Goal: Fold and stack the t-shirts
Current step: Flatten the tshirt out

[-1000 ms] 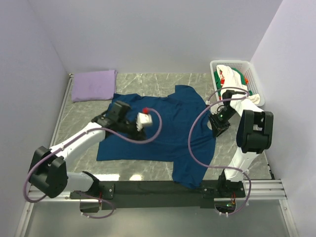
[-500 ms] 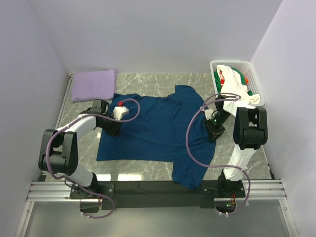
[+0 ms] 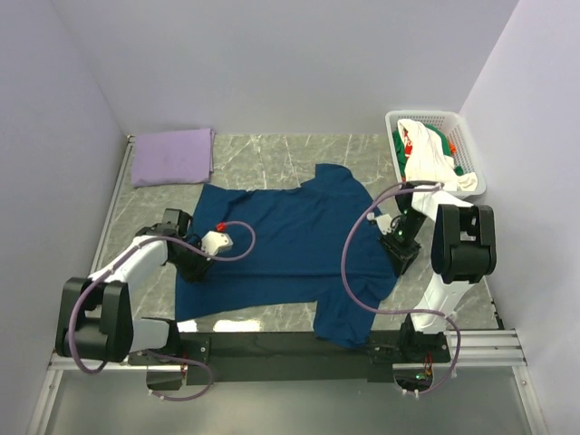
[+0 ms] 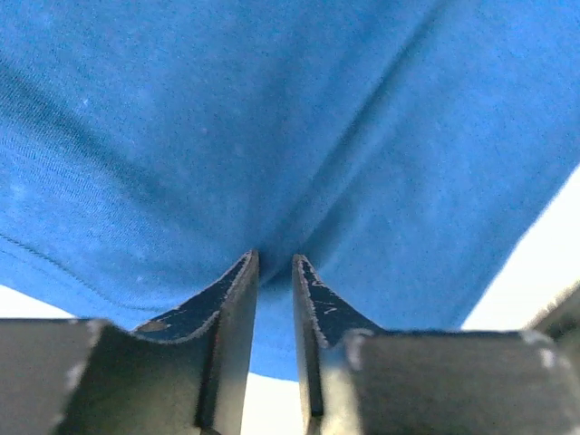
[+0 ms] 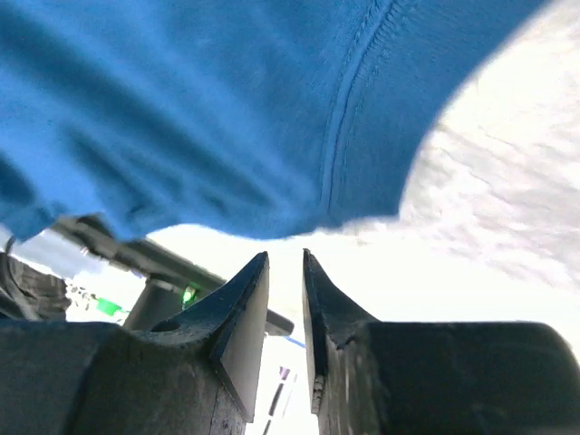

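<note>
The dark navy t-shirt (image 3: 290,245) lies spread on the marble table, one sleeve hanging toward the near rail. My left gripper (image 3: 188,263) sits at the shirt's left edge; in the left wrist view its jaws (image 4: 275,258) are pinched on a fold of the navy cloth (image 4: 272,118). My right gripper (image 3: 400,255) is low at the shirt's right edge; its jaws (image 5: 285,256) are nearly together with nothing between them, and the navy hem (image 5: 227,109) lies just beyond the tips. The pale lavender t-shirt (image 3: 172,156) lies folded at the back left.
A white lattice basket (image 3: 426,116) at the back right holds white and green t-shirts (image 3: 435,159) with red-orange bits, one white piece draping over its near rim. Purple walls close in on both sides. The black rail (image 3: 290,344) runs along the near edge.
The navy shirt has slid toward the near edge and flattened. My left gripper moved from above the shirt's left-middle down to its left edge. My right gripper moved slightly nearer.
</note>
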`<state>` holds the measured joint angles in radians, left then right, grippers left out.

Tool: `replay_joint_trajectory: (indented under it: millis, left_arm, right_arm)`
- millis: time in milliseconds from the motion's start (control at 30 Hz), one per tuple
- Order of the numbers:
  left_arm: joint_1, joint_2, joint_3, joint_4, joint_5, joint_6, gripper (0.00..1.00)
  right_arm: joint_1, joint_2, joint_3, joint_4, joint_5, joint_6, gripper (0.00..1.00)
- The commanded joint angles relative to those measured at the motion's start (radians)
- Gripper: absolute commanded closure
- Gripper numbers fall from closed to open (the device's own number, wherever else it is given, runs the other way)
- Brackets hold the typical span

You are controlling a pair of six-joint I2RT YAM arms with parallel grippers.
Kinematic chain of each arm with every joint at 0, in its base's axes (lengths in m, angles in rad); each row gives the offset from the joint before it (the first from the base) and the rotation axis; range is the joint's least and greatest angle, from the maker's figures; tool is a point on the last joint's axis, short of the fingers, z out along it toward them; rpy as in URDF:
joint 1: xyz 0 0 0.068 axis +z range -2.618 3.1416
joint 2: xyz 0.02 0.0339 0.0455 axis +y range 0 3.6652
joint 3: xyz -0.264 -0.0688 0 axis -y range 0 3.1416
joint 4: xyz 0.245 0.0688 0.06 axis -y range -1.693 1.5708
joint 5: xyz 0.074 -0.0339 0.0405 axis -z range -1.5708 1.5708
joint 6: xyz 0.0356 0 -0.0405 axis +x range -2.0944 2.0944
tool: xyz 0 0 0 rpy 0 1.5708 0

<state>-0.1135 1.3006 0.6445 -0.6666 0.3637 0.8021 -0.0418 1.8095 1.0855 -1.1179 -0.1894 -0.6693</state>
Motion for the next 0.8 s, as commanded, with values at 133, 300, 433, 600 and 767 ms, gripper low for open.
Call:
replay_joint_trajectory:
  millis: [133,300,433,600,767]
  left_arm:
    - [0.069,0.062,0.26,-0.134,0.084,0.007,0.67]
    - [0.169,0.276,0.53,-0.029,0.201,-0.214,0.65]
    - [0.209,0.422,0.628,0.165,0.199,-0.394,0.65]
    - [0.219,0.548,0.741,0.246,0.215,-0.521,0.65]
    - [0.219,0.64,0.773,0.308,0.218,-0.572,0.65]
  right_arm:
    - [0.002,0.01,0.333,-0.053,-0.165,0.037,0.7]
    - [0.017,0.17,0.591,0.087,-0.235,0.22,0.73]
    - [0.069,0.267,0.718,0.2,-0.246,0.38,0.73]
    - [0.121,0.443,0.905,0.245,-0.231,0.465,0.73]
    - [0.134,0.57,1.03,0.193,-0.202,0.505,0.78]
